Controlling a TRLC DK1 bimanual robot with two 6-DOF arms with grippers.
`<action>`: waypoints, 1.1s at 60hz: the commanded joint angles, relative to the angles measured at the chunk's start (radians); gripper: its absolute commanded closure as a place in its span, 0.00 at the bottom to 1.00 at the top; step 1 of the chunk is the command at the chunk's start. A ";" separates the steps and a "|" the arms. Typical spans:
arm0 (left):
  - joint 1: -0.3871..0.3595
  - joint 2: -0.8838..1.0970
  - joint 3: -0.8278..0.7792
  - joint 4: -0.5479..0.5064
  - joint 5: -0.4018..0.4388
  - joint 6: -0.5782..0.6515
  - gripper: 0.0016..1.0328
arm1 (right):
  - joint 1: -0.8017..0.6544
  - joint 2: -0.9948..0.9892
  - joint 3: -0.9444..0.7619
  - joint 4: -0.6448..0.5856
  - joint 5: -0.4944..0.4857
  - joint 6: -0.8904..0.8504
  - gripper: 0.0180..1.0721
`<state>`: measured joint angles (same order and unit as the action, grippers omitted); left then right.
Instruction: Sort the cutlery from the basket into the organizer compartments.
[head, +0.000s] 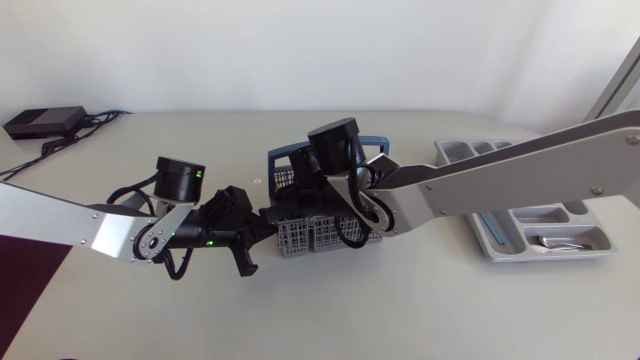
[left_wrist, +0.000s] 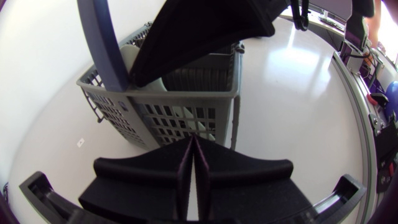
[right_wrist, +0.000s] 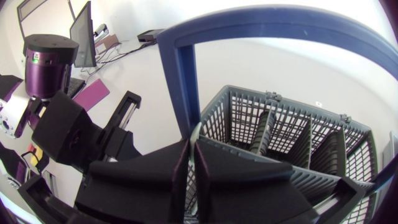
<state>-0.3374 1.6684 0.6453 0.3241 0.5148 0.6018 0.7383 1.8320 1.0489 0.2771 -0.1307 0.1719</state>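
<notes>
right gripper (right_wrist: 191, 163) pinching a pale cutlery piece (right_wrist: 194, 132) in the basket (right_wrist: 249, 118), left gripper (left_wrist: 193, 168) closed empty just beside it

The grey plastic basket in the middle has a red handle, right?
Not quite. The grey plastic basket in the middle has a blue handle, not a red one. The right wrist view shows it clearly.
</notes>
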 joint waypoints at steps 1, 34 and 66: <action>-0.012 0.021 0.017 0.003 0.007 -0.019 0.97 | 0.013 -0.034 -0.063 0.002 0.009 -0.018 0.94; -0.028 -0.004 0.024 -0.007 -0.021 -0.023 0.97 | 0.047 -0.183 -0.239 0.148 0.102 -0.058 0.94; 0.000 -0.038 0.024 -0.011 -0.022 -0.025 0.97 | 0.161 -0.384 -0.293 0.264 0.204 -0.149 0.94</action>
<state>-0.3523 1.6630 0.6464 0.3191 0.4950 0.5980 0.8864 1.5017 0.7570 0.5217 0.0612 0.0422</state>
